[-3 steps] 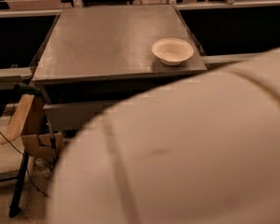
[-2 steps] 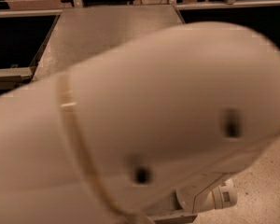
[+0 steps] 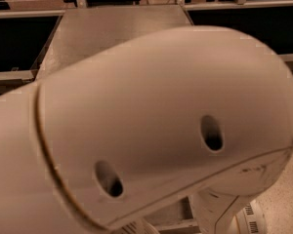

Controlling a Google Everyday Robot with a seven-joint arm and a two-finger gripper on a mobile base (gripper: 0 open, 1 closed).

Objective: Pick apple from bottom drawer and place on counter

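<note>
My own cream-coloured arm (image 3: 151, 130) fills most of the camera view, very close to the lens. Behind it, only the far part of the grey counter (image 3: 112, 26) shows at the top. The apple, the bottom drawer and the other drawers are hidden behind the arm. The gripper is not in view.
Dark recessed areas (image 3: 17, 43) flank the counter on the left and on the right (image 3: 249, 26). Speckled light floor (image 3: 283, 199) shows at the lower right, beside another part of my white arm (image 3: 244, 218). The cream bowl on the counter is hidden by the arm.
The arm has swung up and across the lens. One second ago it covered only the lower right; now it hides the bowl, the cabinet front and most of the counter.
</note>
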